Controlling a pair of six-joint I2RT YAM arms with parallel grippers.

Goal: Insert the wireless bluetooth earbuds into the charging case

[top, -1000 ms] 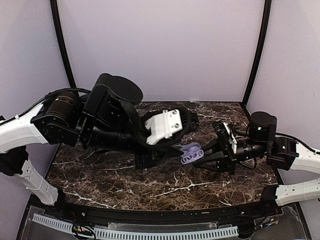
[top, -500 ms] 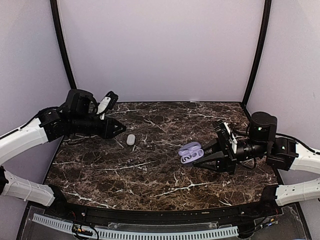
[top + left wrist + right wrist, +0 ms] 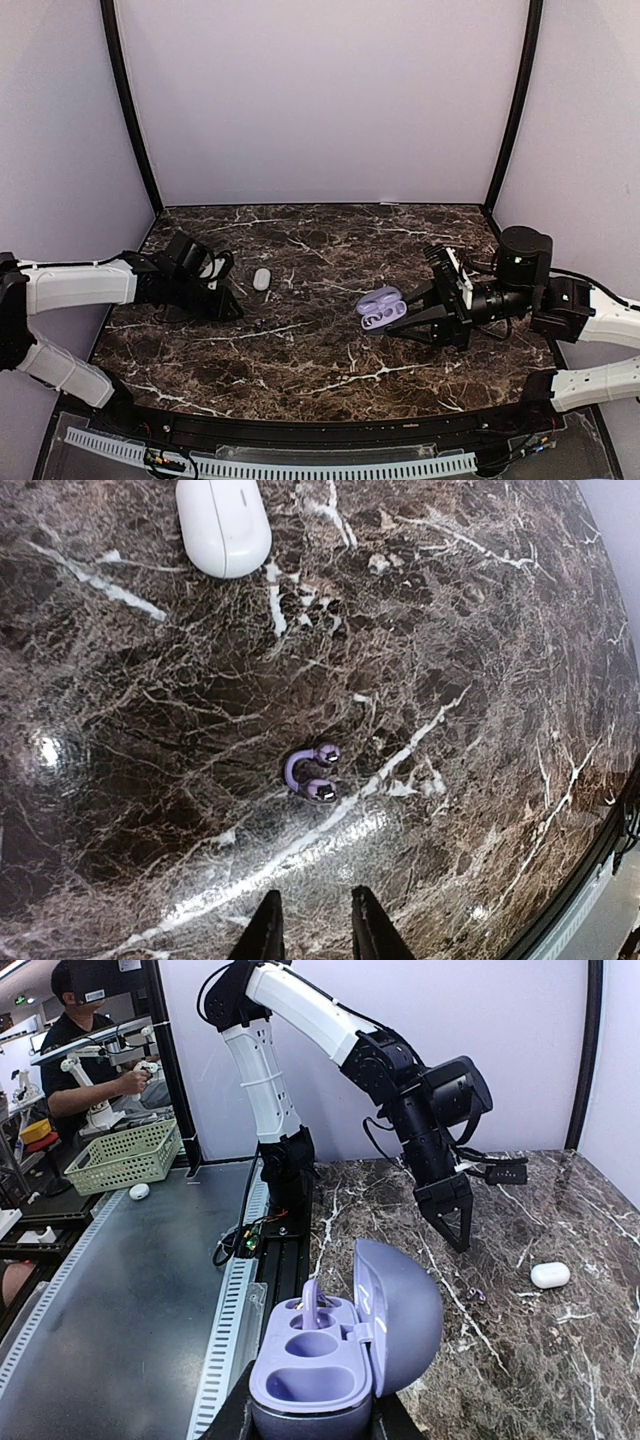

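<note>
Lavender and glossy, the pebble-shaped case (image 3: 345, 1360) stands hinged open right of the table's middle, clamped at its base by the right claw (image 3: 400, 313). One lilac earbud (image 3: 311, 1305) sits in a pale well inside. The other earbud (image 3: 312, 775), a C-shaped loop, lies on the dark veined marble table (image 3: 480, 680) just ahead of the left claw (image 3: 314, 895), whose fingers stand slightly parted, holding nothing. Beyond lies a smooth white oval plastic case

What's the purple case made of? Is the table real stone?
The case looks like smooth plastic: moulded hollows, soft shine on the lid. The table looks like polished dark marble, white veins and glare spots, but it could be printed laminate.
</note>
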